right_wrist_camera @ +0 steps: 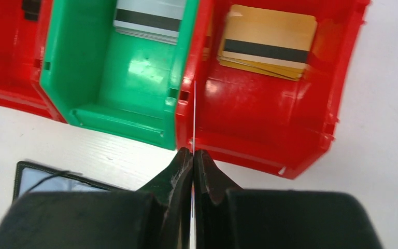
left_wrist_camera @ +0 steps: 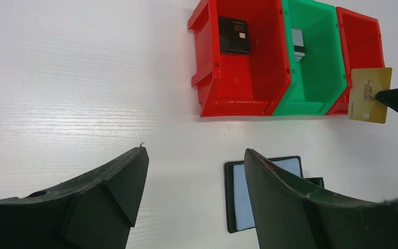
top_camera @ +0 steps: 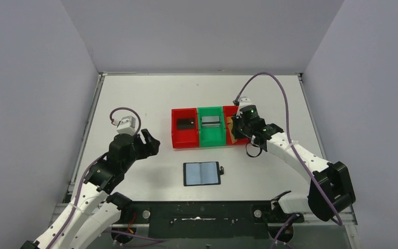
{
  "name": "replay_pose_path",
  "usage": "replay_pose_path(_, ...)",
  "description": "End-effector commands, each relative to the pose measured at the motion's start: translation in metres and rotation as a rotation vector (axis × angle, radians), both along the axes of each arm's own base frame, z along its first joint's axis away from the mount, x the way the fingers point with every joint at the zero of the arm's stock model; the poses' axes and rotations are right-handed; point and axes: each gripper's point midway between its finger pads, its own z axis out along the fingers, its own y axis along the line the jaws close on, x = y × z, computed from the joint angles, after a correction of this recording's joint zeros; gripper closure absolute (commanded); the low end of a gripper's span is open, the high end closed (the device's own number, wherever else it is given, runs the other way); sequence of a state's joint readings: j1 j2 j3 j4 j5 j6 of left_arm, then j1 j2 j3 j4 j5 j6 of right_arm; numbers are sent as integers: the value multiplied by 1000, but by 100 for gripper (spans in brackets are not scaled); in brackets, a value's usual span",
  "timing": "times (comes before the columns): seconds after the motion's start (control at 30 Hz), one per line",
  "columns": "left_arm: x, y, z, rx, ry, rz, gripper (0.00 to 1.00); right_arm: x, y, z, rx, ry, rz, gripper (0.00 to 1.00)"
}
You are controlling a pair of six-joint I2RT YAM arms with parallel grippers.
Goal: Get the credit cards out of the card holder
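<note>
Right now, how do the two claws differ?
The left claw stands open and empty; the right claw is shut on a gold card, which it grips edge-on. The left claw hangs over the white table; the right claw is at the right-hand red bin. Both are dark and two-fingered, and neither touches the card holder.

From above at the near edge, looking down over the whole table (top_camera: 134, 104). From each wrist, close and low, facing the bins (left_wrist_camera: 249, 78). Shared by all: bins, holder (top_camera: 202, 174).
</note>
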State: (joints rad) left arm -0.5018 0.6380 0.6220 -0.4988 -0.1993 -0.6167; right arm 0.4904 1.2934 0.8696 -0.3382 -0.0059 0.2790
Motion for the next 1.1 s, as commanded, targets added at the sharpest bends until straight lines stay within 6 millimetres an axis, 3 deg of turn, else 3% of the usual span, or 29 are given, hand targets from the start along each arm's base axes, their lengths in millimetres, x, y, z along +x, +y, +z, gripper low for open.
replay_pose_path(0.0, 7, 8, 11, 14, -44, 43, 32, 13, 29, 24, 80, -27, 112, 100)
replay_pose_path(0.3, 8, 10, 6, 32, -31, 55, 32, 3, 42, 34, 137, -16, 186, 100)
replay_pose_path(0.43, 8, 11, 4, 39, -20, 63, 32, 11, 26, 39, 72, -51, 120, 100)
replay_pose_path(0.57, 8, 11, 3, 38, -17, 63, 32, 23, 15, 59, -14, -147, 130, 100)
replay_pose_path(0.77, 8, 13, 4, 40, -19, 68, 32, 41, 17, 75, -182, -365, 339, 100)
replay_pose_path(0.87, 8, 14, 6, 39, -26, 74, 32, 40, 22, 68, -316, -432, 530, 100)
replay_pose_path(1.07, 8, 17, 10, 38, -45, 87, 32, 53, 10, 65, -520, -450, 628, 100)
